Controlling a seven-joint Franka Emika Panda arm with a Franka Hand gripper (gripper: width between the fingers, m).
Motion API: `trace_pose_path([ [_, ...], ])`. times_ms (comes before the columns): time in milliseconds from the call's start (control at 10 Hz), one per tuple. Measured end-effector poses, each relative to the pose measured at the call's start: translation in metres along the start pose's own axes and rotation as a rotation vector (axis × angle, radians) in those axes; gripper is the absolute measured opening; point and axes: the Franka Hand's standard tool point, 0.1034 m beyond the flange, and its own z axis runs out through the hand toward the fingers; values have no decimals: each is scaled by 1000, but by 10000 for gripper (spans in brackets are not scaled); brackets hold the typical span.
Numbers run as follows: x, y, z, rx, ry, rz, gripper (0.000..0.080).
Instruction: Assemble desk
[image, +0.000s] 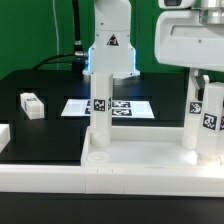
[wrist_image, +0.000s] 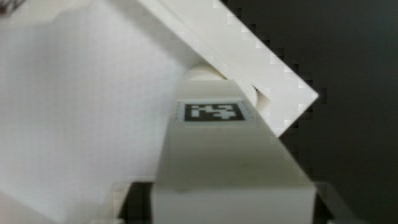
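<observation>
Claw (image: 203, 82) is gripping the held leg (wrist_image: 222, 165) on both sides, seating it upright in the tabletop (image: 140, 160) corner directly beneath. A standing leg (image: 100, 115) is sitting in place well off to the claw's side. A loose leg (image: 32, 103) is lying farther off, unattached. Fourth leg unclear. Probably about halfway.

Low exterior view faces the arm (image: 110, 40); wrist view hugs one leg (wrist_image: 222, 160).

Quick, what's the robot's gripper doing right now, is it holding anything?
Gripper: closed on a white desk leg, held upright at a corner of the tabletop.
</observation>
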Motion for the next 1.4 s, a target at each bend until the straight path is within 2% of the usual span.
trace_pose_path([
  [300, 2, 1, 0, 2, -20, 195, 290],
  [400, -1, 0, 0, 4, -26, 249, 367],
  [500, -1, 0, 0, 5, -26, 215, 501],
  [600, -1, 0, 0, 5, -26, 209, 501],
  [700, -3, 0, 1, 4, -25, 143, 618],
  [1000, -12, -2, 2, -6, -20, -113, 647],
  [1400, -8, -1, 2, -12, -9, -559, 649],
])
